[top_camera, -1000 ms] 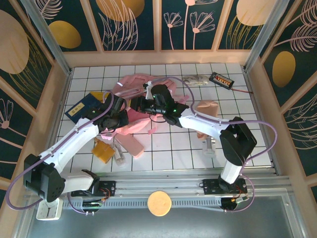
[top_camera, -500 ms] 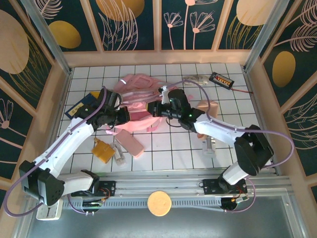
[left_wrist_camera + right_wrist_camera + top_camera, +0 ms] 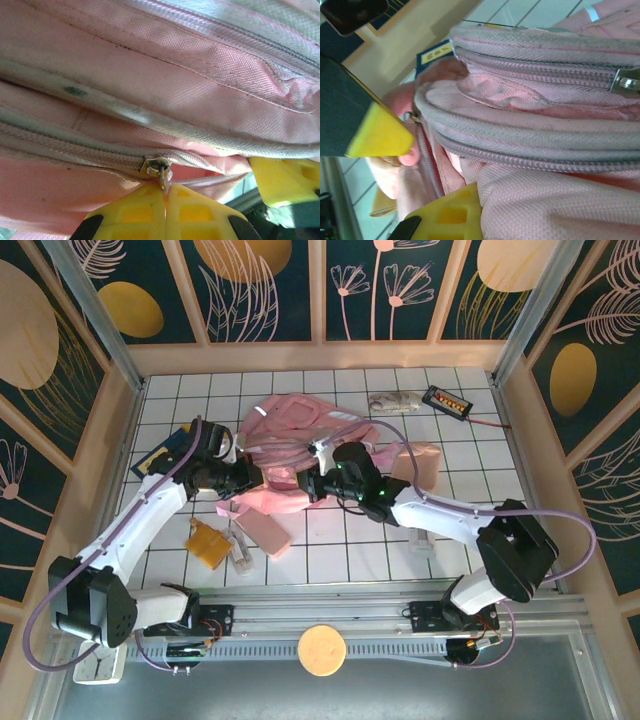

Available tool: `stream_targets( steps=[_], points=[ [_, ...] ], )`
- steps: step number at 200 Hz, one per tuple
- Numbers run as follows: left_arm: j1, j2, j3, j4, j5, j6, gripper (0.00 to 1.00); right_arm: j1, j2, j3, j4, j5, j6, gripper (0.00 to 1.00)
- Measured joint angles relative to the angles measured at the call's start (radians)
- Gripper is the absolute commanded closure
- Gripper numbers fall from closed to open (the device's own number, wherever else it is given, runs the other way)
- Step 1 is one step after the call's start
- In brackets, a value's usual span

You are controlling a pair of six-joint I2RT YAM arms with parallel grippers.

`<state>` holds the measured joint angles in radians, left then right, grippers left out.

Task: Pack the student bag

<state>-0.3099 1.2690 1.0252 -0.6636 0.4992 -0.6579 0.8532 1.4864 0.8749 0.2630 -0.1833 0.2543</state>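
Observation:
The student bag (image 3: 290, 430) is a big soft pink backpack lying mid-table, with grey zip lines (image 3: 530, 130) across it. My left gripper (image 3: 240, 477) is at the bag's left side. In the left wrist view its yellow jaws (image 3: 165, 192) are pressed together on the metal zip pull (image 3: 163, 177) hanging from the slider (image 3: 155, 166). My right gripper (image 3: 306, 484) is at the bag's near edge, shut on a fold of pink bag fabric (image 3: 545, 210). One of its yellow fingers (image 3: 451, 216) shows; fabric covers the other.
A flat pink pencil case (image 3: 265, 533) and an orange pouch (image 3: 208, 542) lie near the bag's front left. A blue book (image 3: 168, 456) is at the left, a beige pouch (image 3: 420, 460) at the right. A clear packet (image 3: 395, 400) and a black device (image 3: 447, 401) lie at the back right.
The right gripper has moved right and then toward the near edge, drawing bag fabric with it. The left gripper stays on the zip, shifted slightly. More of the bag's back part lies spread out.

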Motion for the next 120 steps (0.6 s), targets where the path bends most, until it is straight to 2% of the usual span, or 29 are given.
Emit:
stream_targets(
  steps=[20, 26, 32, 50, 71, 111, 120],
  points=[
    [0.019, 0.002, -0.009, -0.002, 0.072, 0.018, 1.0, -0.022, -0.027, -0.056, 0.022, 0.005, -0.026, 1.0],
    [0.028, -0.001, -0.014, 0.002, 0.088, 0.019, 1.0, -0.037, -0.034, -0.066, 0.017, -0.004, -0.03, 0.95],
    [0.037, -0.005, -0.022, 0.01, 0.102, 0.019, 1.0, -0.058, -0.037, -0.072, 0.014, -0.025, -0.031, 0.94],
    [0.055, -0.028, -0.071, 0.08, 0.166, -0.01, 1.0, -0.128, -0.037, -0.077, 0.011, -0.101, -0.02, 0.95],
    [0.056, -0.059, -0.143, 0.183, 0.241, -0.076, 1.0, -0.166, -0.037, -0.077, 0.008, -0.13, -0.013, 0.98],
    [0.056, -0.026, -0.084, 0.101, 0.193, 0.008, 1.0, -0.203, -0.041, -0.077, -0.006, -0.188, 0.027, 0.99],
    [0.056, -0.021, -0.079, 0.079, 0.169, 0.042, 0.8, -0.213, -0.045, -0.076, -0.009, -0.202, 0.042, 0.97]
  ],
)
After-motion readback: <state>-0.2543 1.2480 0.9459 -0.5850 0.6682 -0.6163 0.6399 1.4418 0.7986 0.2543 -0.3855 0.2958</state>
